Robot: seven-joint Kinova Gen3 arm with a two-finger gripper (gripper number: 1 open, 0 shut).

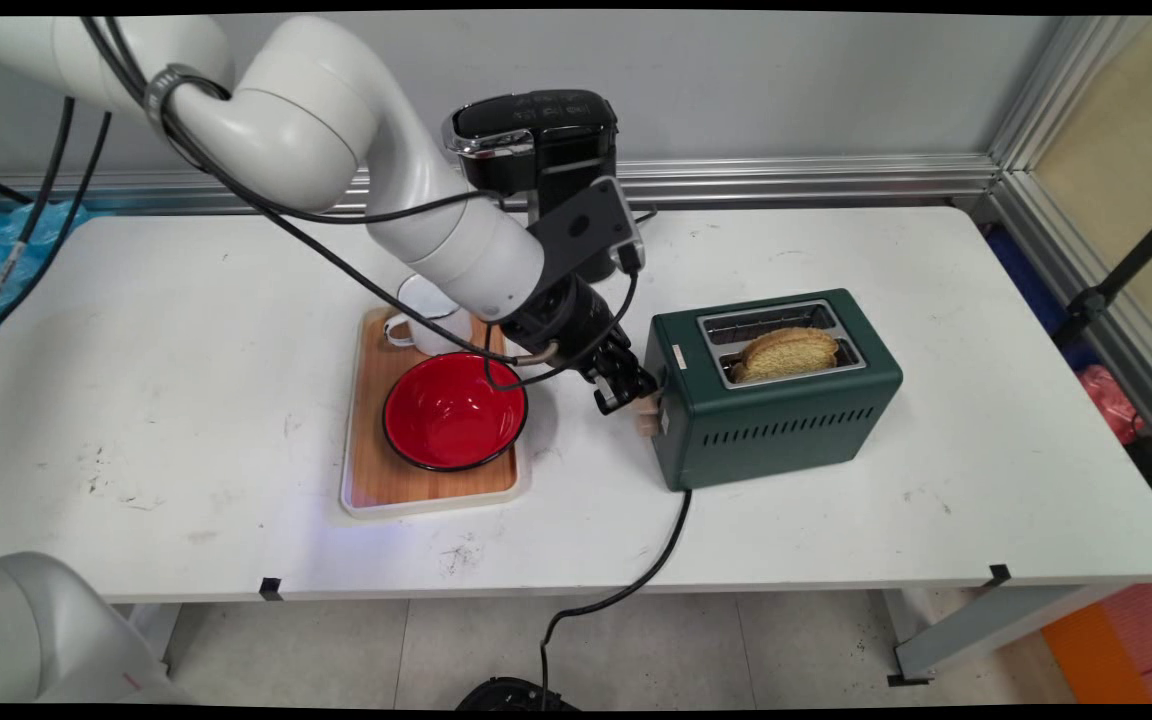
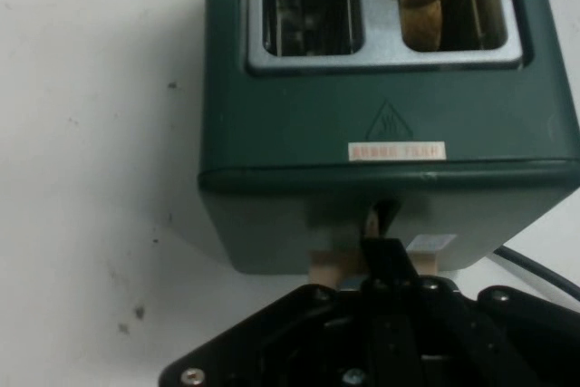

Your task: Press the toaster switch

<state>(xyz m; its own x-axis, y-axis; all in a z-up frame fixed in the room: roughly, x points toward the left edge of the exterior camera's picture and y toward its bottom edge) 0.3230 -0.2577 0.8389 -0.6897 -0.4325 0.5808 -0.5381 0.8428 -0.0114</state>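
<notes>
Black linkage of my claw (image 2: pixel 385 265) fills the bottom of the hand view, its two fingers drawn together with no gap between them, pressing on the pale wooden lever (image 2: pixel 337 269) at the end face of the green toaster (image 2: pixel 381 124). In the main view this contact sits just right of centre, where my claw (image 1: pixel 626 392) meets the toaster's (image 1: pixel 786 420) left end. One slice of toast (image 1: pixel 788 352) stands in the nearer slot; the farther slot looks empty. Left of centre a wooden tray (image 1: pixel 366 480) carries a red bowl (image 1: pixel 454 412) and a white mug (image 1: pixel 426 325). A black coffee machine (image 1: pixel 536 135) stands at upper centre behind my wrist. The toaster's power cord (image 1: pixel 656 560) runs off the table's (image 1: pixel 186 400) near edge.

My judgement of the risk: my fingers rest on a narrow lever, so an off-centre push could slip off it, or shove the light toaster sideways along the table rather than move the lever.
</notes>
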